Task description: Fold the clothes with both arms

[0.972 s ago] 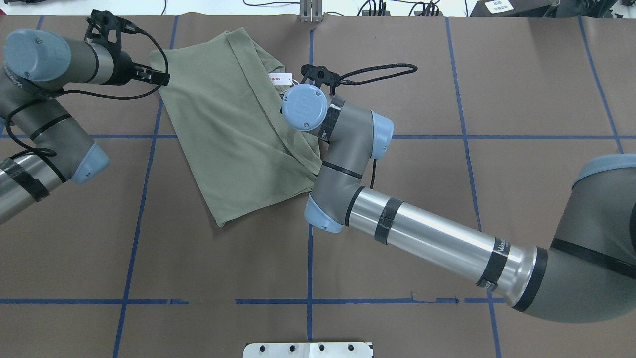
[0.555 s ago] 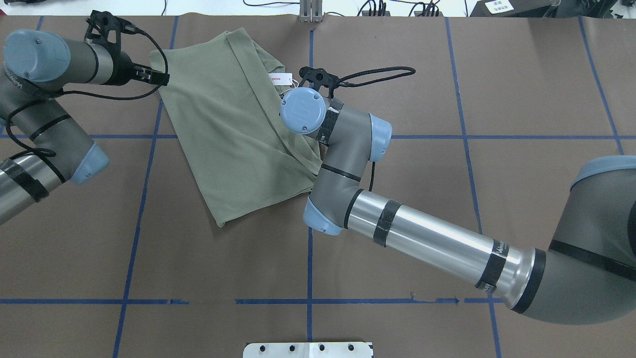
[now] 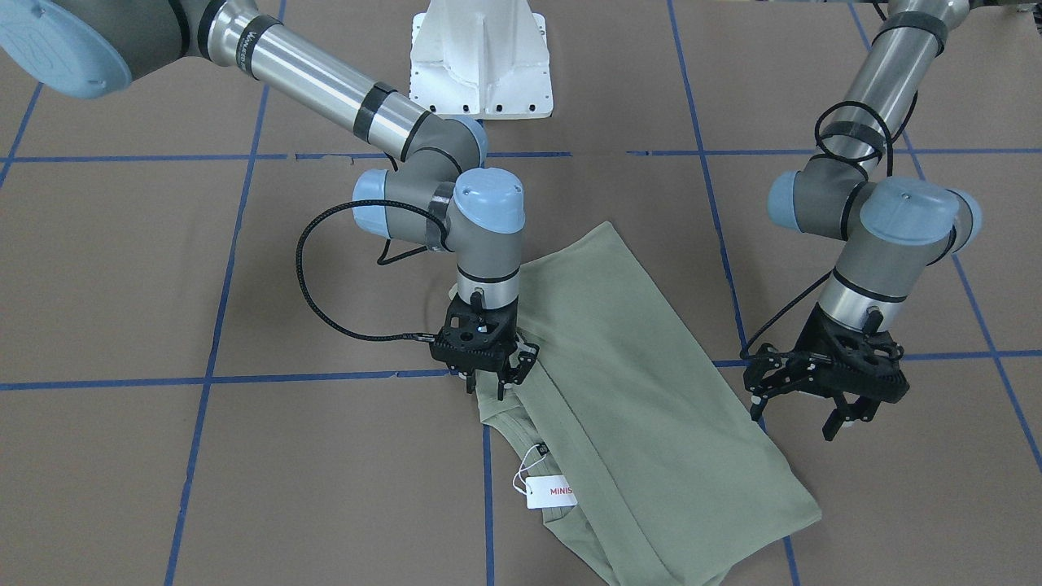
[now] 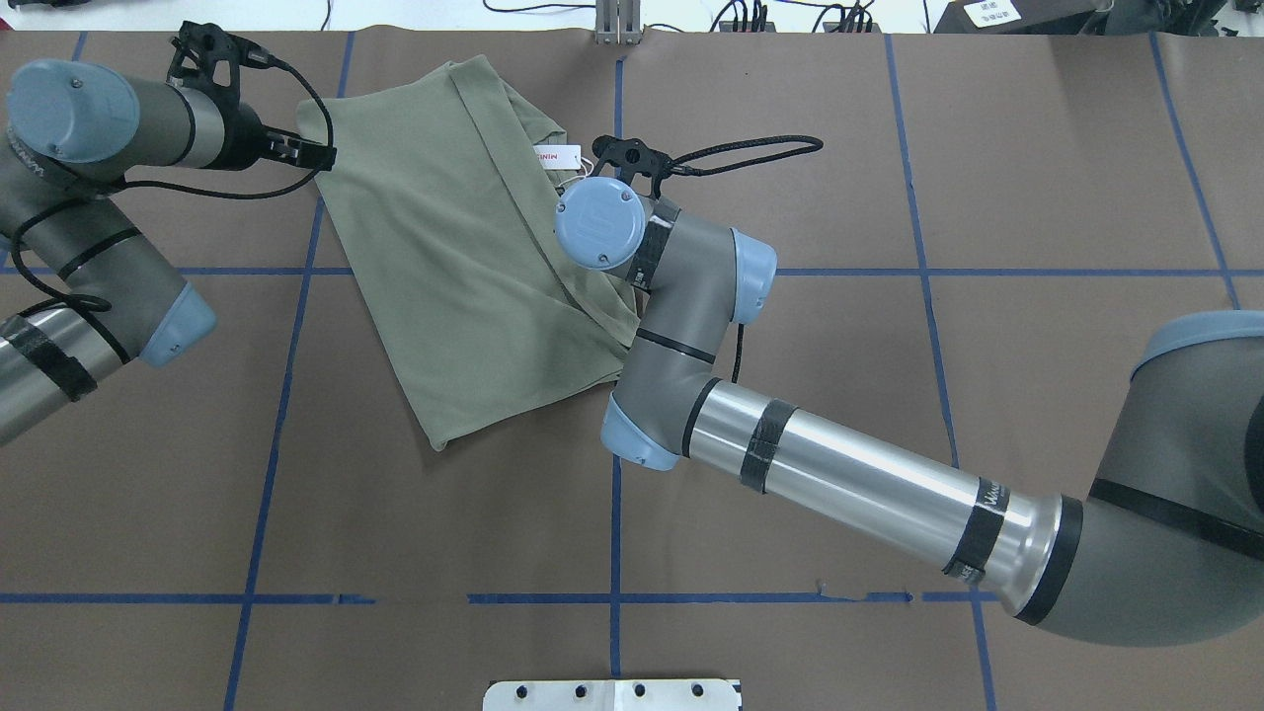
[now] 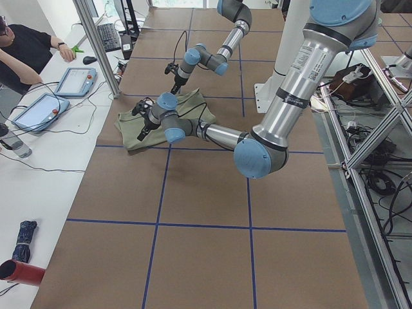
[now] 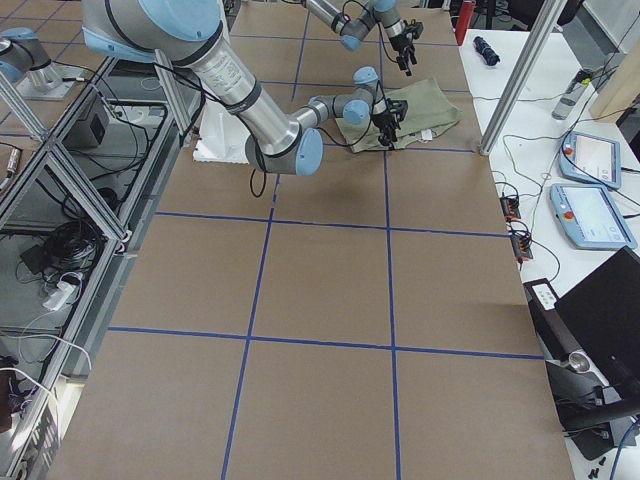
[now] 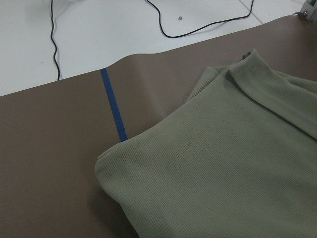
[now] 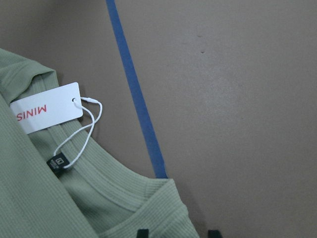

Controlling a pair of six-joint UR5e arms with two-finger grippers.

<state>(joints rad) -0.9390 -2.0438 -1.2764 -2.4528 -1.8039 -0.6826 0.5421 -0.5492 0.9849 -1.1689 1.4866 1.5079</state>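
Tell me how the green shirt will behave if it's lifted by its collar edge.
Likely floppy: the shirt is thin ribbed knit lying in soft folds, so it should drape and unfold when raised. Probably light, being thin fabric. Its hang tag sits on a loose string loop and may swing.

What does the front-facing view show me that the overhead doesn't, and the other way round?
Front-facing only: the right pincer, jaws apart at the neck edge of the shirt, and the left pincer open beside it. Overhead only: the shirt's end farthest from the robot, which front-facing crops; there the wrist joint hides the right pincer. Both: the white hang tag at the neck.
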